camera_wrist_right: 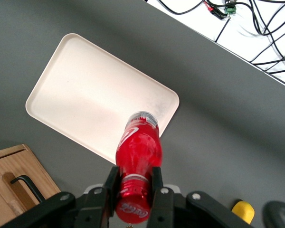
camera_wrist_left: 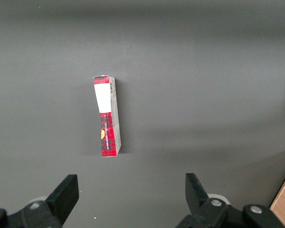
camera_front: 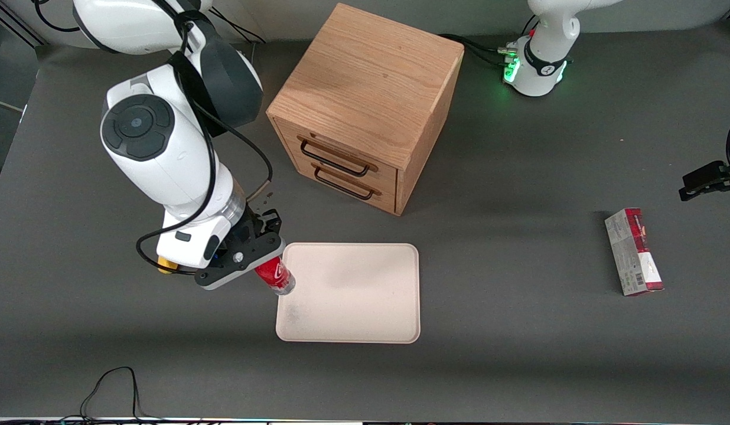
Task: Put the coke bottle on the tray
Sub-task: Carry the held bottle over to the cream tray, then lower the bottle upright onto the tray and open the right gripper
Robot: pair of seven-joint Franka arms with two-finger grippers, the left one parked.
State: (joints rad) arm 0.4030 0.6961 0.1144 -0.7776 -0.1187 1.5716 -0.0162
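Observation:
My right gripper (camera_wrist_right: 133, 183) is shut on the coke bottle (camera_wrist_right: 137, 147), gripping it at the neck just below the red cap. The slim red bottle (camera_front: 274, 275) hangs tilted, its clear base over the edge of the tray (camera_front: 365, 307) at the working arm's end. The cream-white tray (camera_wrist_right: 85, 95) lies flat on the dark table, nearer the front camera than the wooden cabinet. The gripper (camera_front: 253, 260) is lifted above the table, beside the tray's corner.
A wooden drawer cabinet (camera_front: 365, 106) with two black handles stands farther from the front camera than the tray. A red-and-grey carton (camera_front: 634, 252) lies toward the parked arm's end of the table, also seen as the carton (camera_wrist_left: 107, 116). A yellow object (camera_wrist_right: 242, 209) shows by the wrist.

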